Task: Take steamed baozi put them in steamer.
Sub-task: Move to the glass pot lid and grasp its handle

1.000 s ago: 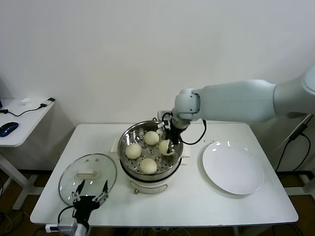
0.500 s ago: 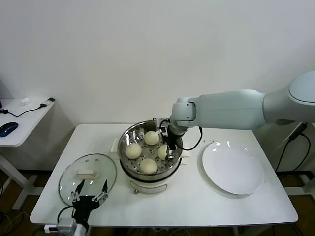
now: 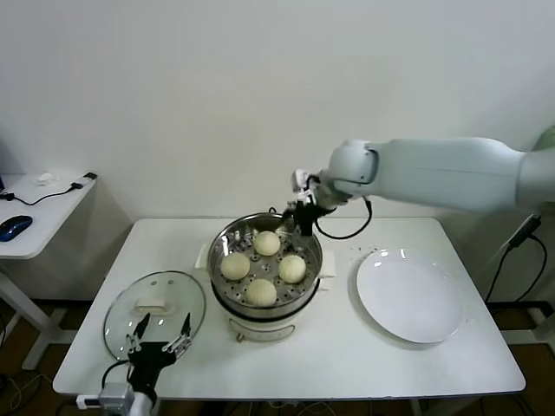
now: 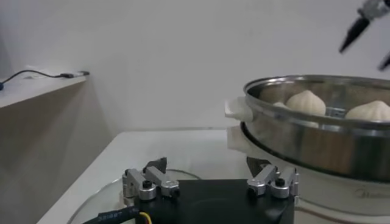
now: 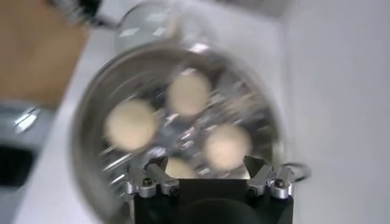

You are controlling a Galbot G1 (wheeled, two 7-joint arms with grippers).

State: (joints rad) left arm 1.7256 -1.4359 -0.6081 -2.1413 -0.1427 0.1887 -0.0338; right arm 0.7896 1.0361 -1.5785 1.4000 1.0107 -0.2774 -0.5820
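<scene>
Our right end effector [image 3: 303, 217] hangs above the far right rim of the steamer [image 3: 227, 295], its fingers spread apart and holding nothing; the right wrist view looks straight down between them onto the buns. All four buns sit on the perforated tray inside the steamer: one at the far side [image 3: 266, 243], one at the left [image 3: 234, 266], one at the right [image 3: 292, 268] and one at the near side [image 3: 261, 292]. The closest bun lies just below and slightly nearer to us than the right end effector, with clear air between the two. The buns are round domes, so no long axis governs an approach.

Our left end effector [image 3: 159, 345] hovers above the near left edge of the table [image 3: 347, 355], over the near part of the glass lid [image 3: 126, 316], with its fingers open and empty. The lid lies flat just left of the steamer. The white plate [image 3: 409, 299] to the right of the steamer holds nothing.

We judge the loading done, since no bun remains outside the steamer. If the lid is to go on next, our left arm is much the nearer one to it.
</scene>
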